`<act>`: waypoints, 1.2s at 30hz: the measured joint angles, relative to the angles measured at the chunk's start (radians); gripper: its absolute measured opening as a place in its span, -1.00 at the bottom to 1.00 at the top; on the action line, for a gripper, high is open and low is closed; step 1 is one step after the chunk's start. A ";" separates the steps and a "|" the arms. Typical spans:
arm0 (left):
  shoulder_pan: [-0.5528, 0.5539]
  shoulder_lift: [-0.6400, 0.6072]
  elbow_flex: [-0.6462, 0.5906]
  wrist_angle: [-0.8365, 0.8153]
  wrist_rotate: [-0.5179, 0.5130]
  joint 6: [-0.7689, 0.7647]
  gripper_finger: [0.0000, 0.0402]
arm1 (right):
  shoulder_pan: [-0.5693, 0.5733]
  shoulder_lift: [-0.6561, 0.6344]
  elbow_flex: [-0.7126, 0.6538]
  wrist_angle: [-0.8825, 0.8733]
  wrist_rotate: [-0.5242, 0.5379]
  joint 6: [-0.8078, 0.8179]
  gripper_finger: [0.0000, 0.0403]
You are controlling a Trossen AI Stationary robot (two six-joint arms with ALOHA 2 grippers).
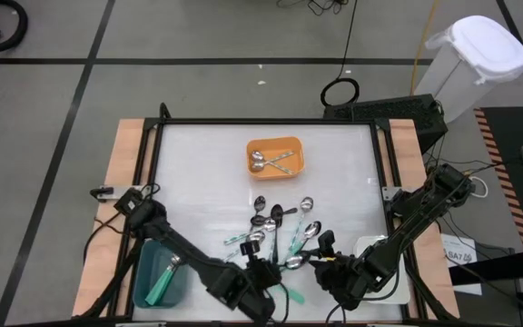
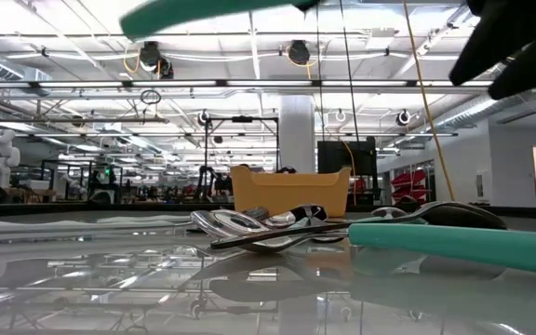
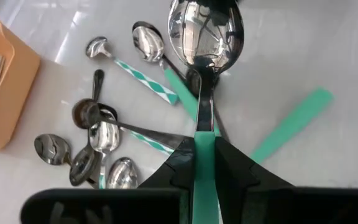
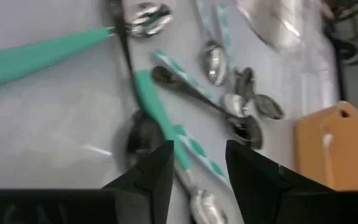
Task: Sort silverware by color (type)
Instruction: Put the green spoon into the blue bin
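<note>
Teal tray (image 1: 143,277), near-left corner of the table (image 1: 207,154): holds one green-handled spoon (image 1: 163,280), lengthwise. Left gripper (image 1: 260,272), front centre, just right of that tray: fingers (image 3: 179,163) pressed together on the teal handle of a teal-handled spoon (image 3: 204,62), its silver bowl pointing straight ahead of the claw, long axis in line with the fingers, lifted clear of the table. The teal tray lies to this gripper's left, close by, and the left arm is the nearer one to it; the carry looks like a short sideways swing. Spoon pile (image 1: 280,227), centre of table: black, silver and teal-handled spoons, crossed and overlapping, between both grippers and the orange tray (image 1: 275,156) at the far side, which holds silver spoons. Right gripper (image 1: 327,261), just right of the left one: fingers (image 4: 157,174) spread, empty, over a patterned green-handled spoon (image 4: 185,158) running diagonally between them. White tray (image 1: 370,247), near right, mostly under the right arm.
</note>
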 joint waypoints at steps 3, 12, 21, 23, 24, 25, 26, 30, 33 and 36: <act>-0.027 0.000 0.000 -0.003 -0.019 -0.018 -0.83 | 0.000 0.000 0.000 0.000 0.009 -0.001 -0.31; -0.081 0.000 0.000 -0.026 -0.084 -0.007 -0.83 | 0.011 0.000 0.000 0.015 0.058 -0.024 -0.31; -0.067 0.000 0.000 -0.028 -0.084 0.021 -0.83 | 0.063 0.000 0.021 0.139 0.093 -0.260 -0.30; -0.067 -0.001 0.000 -0.026 -0.083 0.020 -0.83 | 0.085 0.000 0.041 0.142 0.118 -0.299 -0.26; -0.068 -0.001 0.000 -0.025 -0.079 0.019 -0.83 | 0.097 0.000 0.052 0.142 0.137 -0.313 -0.23; -0.068 -0.001 0.000 -0.023 -0.077 0.014 -0.83 | 0.109 0.000 0.061 0.142 0.159 -0.328 -0.19; -0.070 -0.001 0.000 -0.021 -0.075 0.009 -0.83 | 0.121 0.000 0.071 0.142 0.176 -0.350 -0.14; -0.072 -0.001 0.000 -0.001 -0.074 -0.003 -0.83 | 0.165 0.000 0.085 0.192 0.219 -0.462 0.09; -0.072 -0.001 0.000 0.049 -0.059 0.016 -0.83 | 0.187 0.000 0.085 0.260 0.215 -0.570 0.27; -0.069 -0.001 0.000 0.118 -0.043 0.047 -0.83 | 0.193 0.002 0.085 0.303 0.218 -0.654 0.40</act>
